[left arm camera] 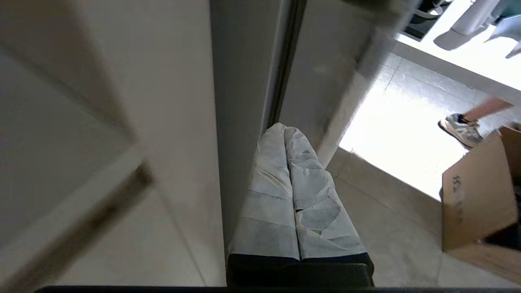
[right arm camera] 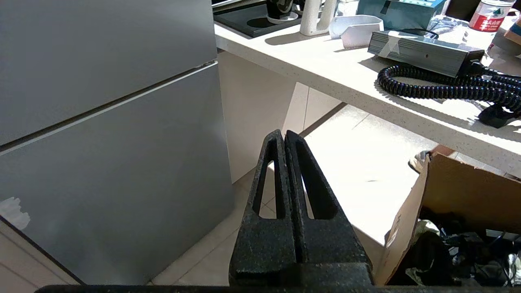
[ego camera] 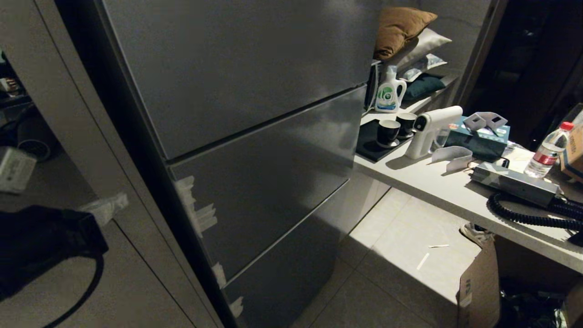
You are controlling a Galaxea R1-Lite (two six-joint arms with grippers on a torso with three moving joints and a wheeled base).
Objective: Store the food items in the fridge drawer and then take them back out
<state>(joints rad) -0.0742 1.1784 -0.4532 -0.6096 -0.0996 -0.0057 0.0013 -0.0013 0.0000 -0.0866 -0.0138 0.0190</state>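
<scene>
The left gripper (left arm camera: 285, 132), jaws pressed together and empty, points at the dark seam along the fridge's (ego camera: 237, 105) left edge; every grey panel is shut, so the fridge drawer and food items are hidden. This looks like the opening step: next, its tips must catch a panel edge and pull. The right gripper (right arm camera: 283, 136), jaws together and empty, hangs beside the desk (right arm camera: 325, 69).

Grey steel fridge panels (ego camera: 255, 173) all shut — clear drawer and food hidden behind them. Person's leg and grey sneaker (left arm camera: 462, 128) cut off by brown cardboard box (left arm camera: 480, 199). White worktop (ego camera: 437, 187) runs off frame — left wrist view's near cabinet edge blurred.
</scene>
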